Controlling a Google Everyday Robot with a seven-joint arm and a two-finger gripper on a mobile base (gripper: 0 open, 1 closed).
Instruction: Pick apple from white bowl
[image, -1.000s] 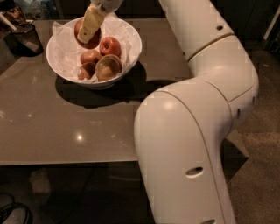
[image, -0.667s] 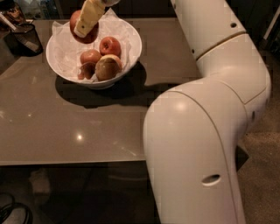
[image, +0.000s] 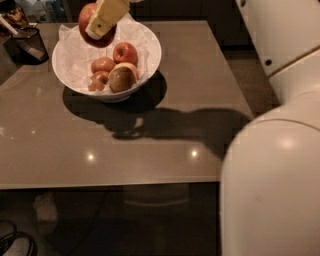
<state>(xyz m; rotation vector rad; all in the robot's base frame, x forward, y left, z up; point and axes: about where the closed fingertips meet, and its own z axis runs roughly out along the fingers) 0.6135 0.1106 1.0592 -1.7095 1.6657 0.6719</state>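
**Apple** (image: 86, 19): dark red, glossy. It hangs in the air over the far left rim of the bowl, clear of the paper and of the fruit below. It is the one item I carry.

**Gripper** (image: 100, 25): mine, above the bowl's far left rim at the top edge of the view. The jaws are clamped on the apple. One pale finger (image: 107, 15) lies slantwise across its near face, and the other is hidden behind it.

**Bowl** (image: 154, 52): white, wide, lined with crumpled paper (image: 75, 55). It stands on the worktop directly beneath my load.

**Contents of bowl:** a red apple (image: 125, 52) at centre, a tan apple (image: 122, 79) toward the near wall, and two smaller reddish fruits (image: 102, 64) left of those.

**Cup** (image: 27, 42): black mesh, on the worktop left of the bowl and apart from it.

**Worktop** (image: 150, 145): brown and glossy. It carries the shadow of my arm (image: 280, 175) to the right of the bowl.

**Step in hand, as I judge it:** lifting the apple clear, with the pick all but made.

**Handling notes:**
- Hold the squeeze steady, since glossy round skin under a slanted finger may roll or slide out.
- Rise straight up over the bowl, without swinging toward the cup.
- Avoid jerks, because a drop from here would land in the bowl or bounce off its rim.
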